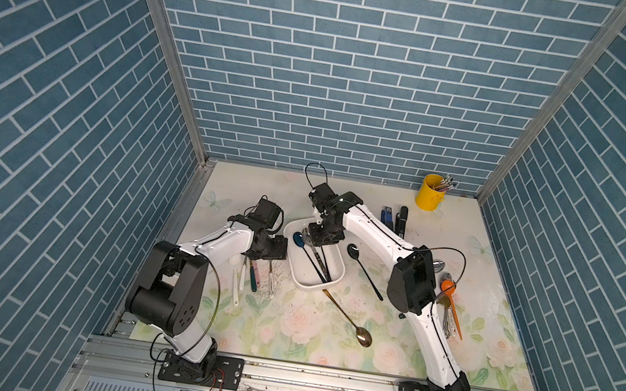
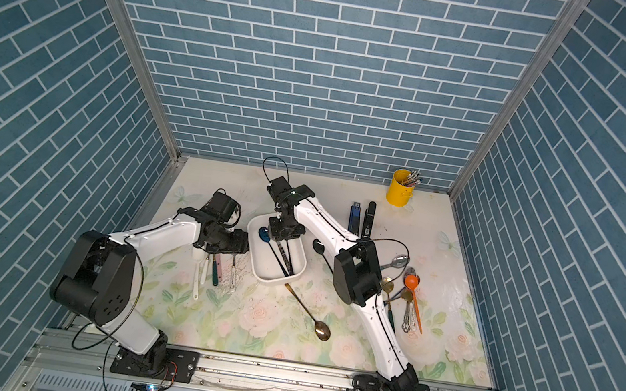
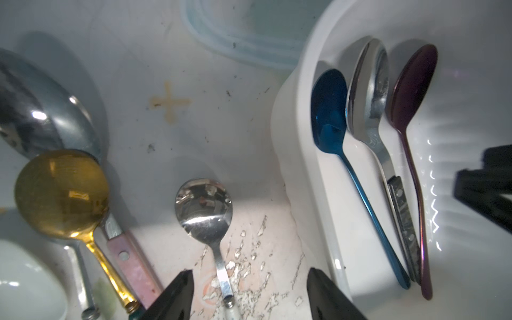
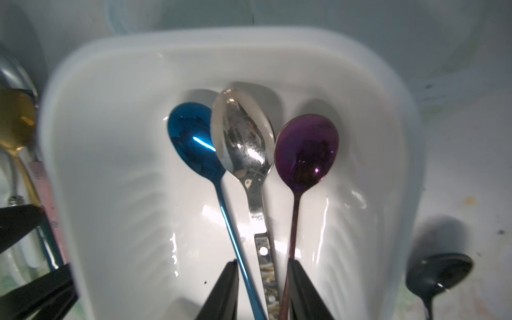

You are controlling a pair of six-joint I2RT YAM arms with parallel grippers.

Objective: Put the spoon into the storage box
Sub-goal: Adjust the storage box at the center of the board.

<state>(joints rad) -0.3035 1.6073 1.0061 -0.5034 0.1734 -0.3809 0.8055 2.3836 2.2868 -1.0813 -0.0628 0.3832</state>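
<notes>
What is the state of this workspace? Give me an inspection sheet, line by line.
Surface: floral table, scuffed and stained.
Job's things: storage box holds blue spoon, silver spoon, purple spoon, side by side.
Clutter: loose spoons both sides of the box, gold spoon and black spoon nearby; yellow cup at the back corner.
Grippers: left gripper open, fingers astride a small silver spoon's handle; right gripper open over the box, handles between its fingers.
Cables: black cable loops on both arms.
Surroundings: blue brick-pattern walls, metal rail in front.
</notes>
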